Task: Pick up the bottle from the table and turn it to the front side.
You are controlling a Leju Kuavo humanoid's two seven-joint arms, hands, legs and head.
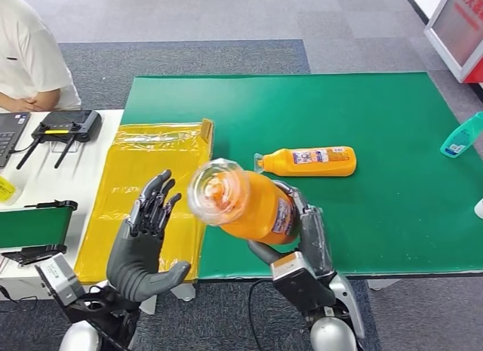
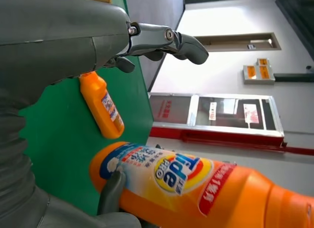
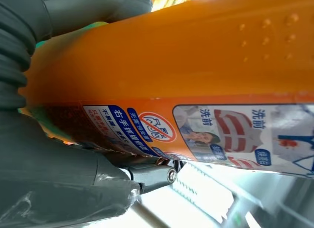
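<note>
Right hand (image 1: 310, 234) grips the orange bottle (image 1: 250, 204), its cap blurred, perhaps clear; left hand (image 1: 143, 241) empty, fingers spread.

The robot has silver, rounded forearms, each carrying a boxy grey wrist camera module with a small orange strip and a black cable, and ends in a grey-palmed left hand (image 1: 145, 241) and right hand (image 1: 305, 230) with ribbed grey wrist covers, thick grey thumbs, darker fingers and metal hinge screws.
</note>
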